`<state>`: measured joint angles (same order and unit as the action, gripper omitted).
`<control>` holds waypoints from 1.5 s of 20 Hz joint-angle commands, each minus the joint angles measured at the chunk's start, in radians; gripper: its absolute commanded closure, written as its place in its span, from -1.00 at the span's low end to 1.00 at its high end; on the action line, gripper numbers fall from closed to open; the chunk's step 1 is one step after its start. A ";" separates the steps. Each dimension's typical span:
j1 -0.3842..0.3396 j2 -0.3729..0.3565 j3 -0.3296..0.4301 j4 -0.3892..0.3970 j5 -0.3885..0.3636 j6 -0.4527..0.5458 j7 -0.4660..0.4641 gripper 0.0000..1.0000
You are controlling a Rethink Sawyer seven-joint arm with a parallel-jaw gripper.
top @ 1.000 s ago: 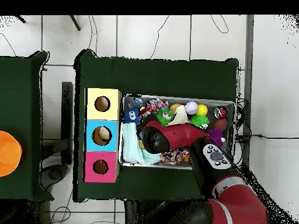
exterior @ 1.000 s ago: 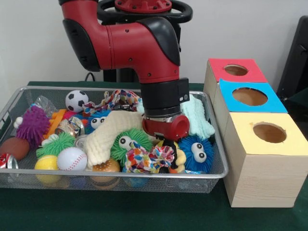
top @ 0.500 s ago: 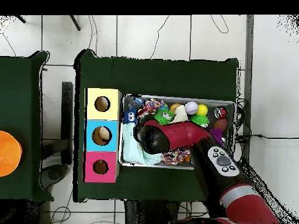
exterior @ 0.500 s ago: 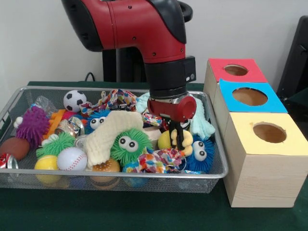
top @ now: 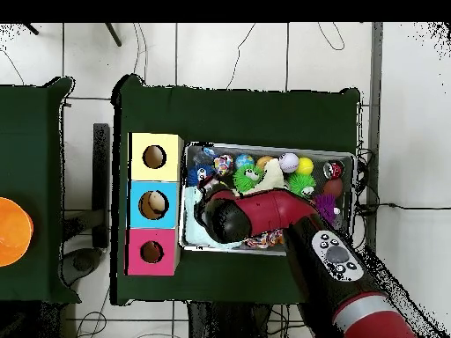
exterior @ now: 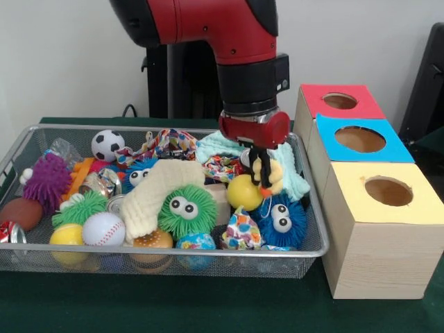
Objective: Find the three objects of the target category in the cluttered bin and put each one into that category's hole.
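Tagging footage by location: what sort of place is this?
Probably a robotics lab. A red robot arm works over a wire bin of toys on a green-clothed table, beside three colour-topped wooden sorting boxes, with cables across a tiled floor.

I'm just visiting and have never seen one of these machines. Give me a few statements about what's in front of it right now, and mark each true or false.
1. The claw is shut on a yellow toy lifted above the bin. True.
2. The three boxes have green tops. False: they are red, blue and yellow.
3. The red-topped box's hole is the farthest from the front camera. True.
4. The soccer ball sits on the yellow-topped box. False: it lies in the bin.
5. A green fuzzy toy with big eyes lies in the bin. True.
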<state>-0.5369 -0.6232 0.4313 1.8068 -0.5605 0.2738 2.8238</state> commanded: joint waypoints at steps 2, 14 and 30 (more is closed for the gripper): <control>0.004 -0.107 -0.013 0.159 -0.014 0.206 -0.159 1.00; -0.016 -0.233 0.023 0.216 0.058 0.291 -0.121 1.00; 0.018 -0.437 0.067 0.218 0.226 0.434 -0.128 1.00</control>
<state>-0.5328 -0.9840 0.4342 1.9773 -0.4096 0.5685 2.8238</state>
